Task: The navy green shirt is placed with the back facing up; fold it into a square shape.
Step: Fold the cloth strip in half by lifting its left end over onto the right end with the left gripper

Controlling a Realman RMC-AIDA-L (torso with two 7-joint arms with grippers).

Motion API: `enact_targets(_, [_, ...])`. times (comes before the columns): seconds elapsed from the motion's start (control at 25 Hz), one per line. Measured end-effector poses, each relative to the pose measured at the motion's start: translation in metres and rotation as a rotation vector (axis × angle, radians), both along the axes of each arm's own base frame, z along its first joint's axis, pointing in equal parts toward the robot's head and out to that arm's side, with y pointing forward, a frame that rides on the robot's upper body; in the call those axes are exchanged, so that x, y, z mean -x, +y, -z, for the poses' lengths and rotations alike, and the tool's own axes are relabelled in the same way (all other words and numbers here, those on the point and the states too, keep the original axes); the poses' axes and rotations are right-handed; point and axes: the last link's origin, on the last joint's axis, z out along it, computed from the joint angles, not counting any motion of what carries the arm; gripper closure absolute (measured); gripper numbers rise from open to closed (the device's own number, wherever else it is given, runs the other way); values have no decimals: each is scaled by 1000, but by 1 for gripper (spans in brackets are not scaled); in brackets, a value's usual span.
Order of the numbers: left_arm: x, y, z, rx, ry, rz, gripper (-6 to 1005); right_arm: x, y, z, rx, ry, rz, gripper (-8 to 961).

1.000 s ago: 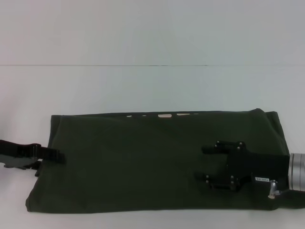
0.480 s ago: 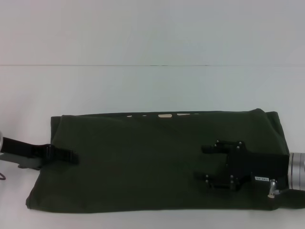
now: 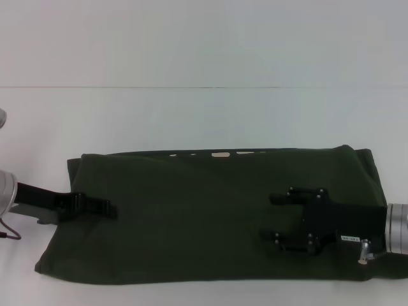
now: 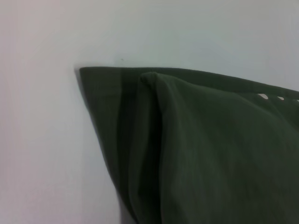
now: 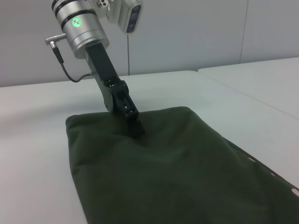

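The navy green shirt point(image 3: 191, 217) lies folded into a long dark olive band across the white table point(image 3: 191, 121). My left gripper point(image 3: 112, 208) reaches in from the left. It is shut, with its tips pressed into the shirt's left end, where the cloth bunches. The right wrist view shows that gripper point(image 5: 135, 127) angled down into the shirt point(image 5: 163, 172). A raised fold of the shirt point(image 4: 210, 154) fills part of the left wrist view. My right gripper point(image 3: 270, 218) hovers over the shirt's right part, open, with nothing between its fingers.
A thin seam line point(image 3: 204, 87) runs across the table behind the shirt. A second table top point(image 5: 261, 79) stands off to the side in the right wrist view. The shirt's front hem lies close to the table's near edge.
My left gripper has slid to the right, farther onto the shirt's left end, and the cloth's left edge has drawn in slightly. The right arm has not moved.
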Motion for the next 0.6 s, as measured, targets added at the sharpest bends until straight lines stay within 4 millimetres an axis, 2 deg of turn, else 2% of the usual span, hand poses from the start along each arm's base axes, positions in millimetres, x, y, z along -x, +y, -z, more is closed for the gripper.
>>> enact_targets(0.44, [3,-1,-4,-16,10,-7,171,1,1,-1,2,1,10,204])
enact_targets(0.6, [4,-1,-4,-18,12,-5,413,0,1,-1,2,1,10,204])
